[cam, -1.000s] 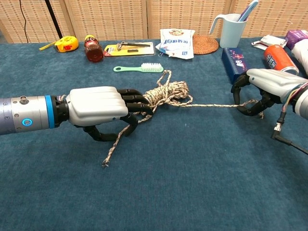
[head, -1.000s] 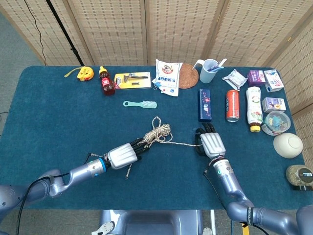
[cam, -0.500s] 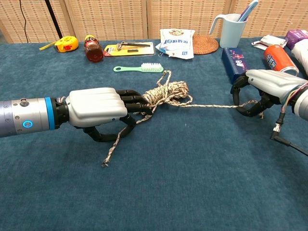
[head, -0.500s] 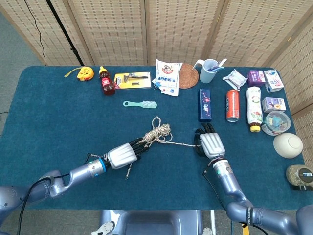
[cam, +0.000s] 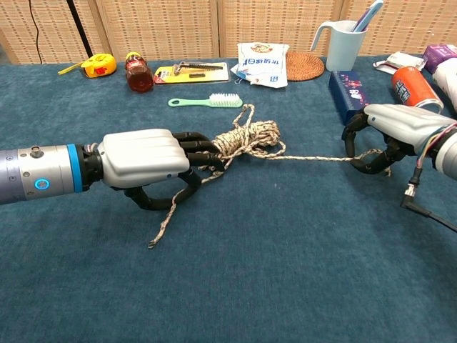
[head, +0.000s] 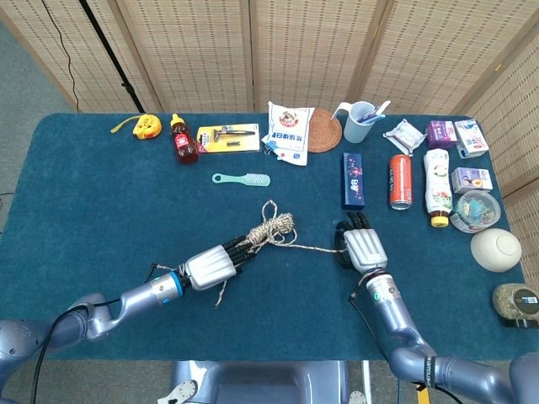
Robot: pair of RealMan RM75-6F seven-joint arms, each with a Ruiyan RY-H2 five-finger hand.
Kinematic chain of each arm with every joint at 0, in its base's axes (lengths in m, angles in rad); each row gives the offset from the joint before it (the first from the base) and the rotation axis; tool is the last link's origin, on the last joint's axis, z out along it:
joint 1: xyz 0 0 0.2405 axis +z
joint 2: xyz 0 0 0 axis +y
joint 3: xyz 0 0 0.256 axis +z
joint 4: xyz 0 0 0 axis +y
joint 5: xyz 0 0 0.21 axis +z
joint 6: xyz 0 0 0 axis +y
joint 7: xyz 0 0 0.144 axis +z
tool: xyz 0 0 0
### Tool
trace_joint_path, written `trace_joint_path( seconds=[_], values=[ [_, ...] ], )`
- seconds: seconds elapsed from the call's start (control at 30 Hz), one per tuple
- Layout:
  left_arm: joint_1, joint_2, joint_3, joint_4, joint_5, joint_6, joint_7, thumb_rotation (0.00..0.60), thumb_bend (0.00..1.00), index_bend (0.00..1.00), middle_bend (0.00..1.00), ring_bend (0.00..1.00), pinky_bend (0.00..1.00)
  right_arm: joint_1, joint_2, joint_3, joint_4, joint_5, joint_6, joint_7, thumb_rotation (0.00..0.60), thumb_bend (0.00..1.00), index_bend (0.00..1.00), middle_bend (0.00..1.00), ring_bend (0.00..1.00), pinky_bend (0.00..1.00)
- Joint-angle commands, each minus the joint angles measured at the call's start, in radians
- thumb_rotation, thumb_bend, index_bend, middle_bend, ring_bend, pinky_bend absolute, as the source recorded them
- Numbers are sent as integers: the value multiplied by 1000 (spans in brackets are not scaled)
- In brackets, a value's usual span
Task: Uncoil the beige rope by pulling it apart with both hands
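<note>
- Near the table's middle, the left hand [cam: 146,163] grips the coiled beige rope [cam: 246,140], fingers curled around it.
- The right hand [cam: 389,132] pinches the taut free strand.

Left hand [cam: 146,163]: I see a silver-grey shell and black fingers.
Left wrist [cam: 36,175]: silver, with a blue ring and a small blue light.
Right hand [cam: 400,128]: same silver shell; black cable [cam: 428,213] trailing beside it.
</note>
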Motion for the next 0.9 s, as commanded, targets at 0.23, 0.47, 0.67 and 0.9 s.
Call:
trace_joint_path(
  seconds=[0.23,0.47,0.67,0.9],
  values=[
    [-1,10,1,-10,-8,1,-2,600,445,602,167,0,0,1,1,0,-1,2,-1,-2,600,471,656,276,75,0],
    [-4,16,1,-24,-13,-5,1,600,488,604,169,0,0,0,2,0,-5,1,1,-2,600,471,657,277,75,0],
    [-4,29,-3,-44,-18,1,5,600,503,626,188,0,0,-2,7,-1,-10,-3,4,-2,600,472,660,281,77,0],
    [10,61,-10,-78,-33,24,3,600,503,643,209,0,0,-2,17,1,-19,-11,14,-5,600,475,664,285,80,0]
  ],
)
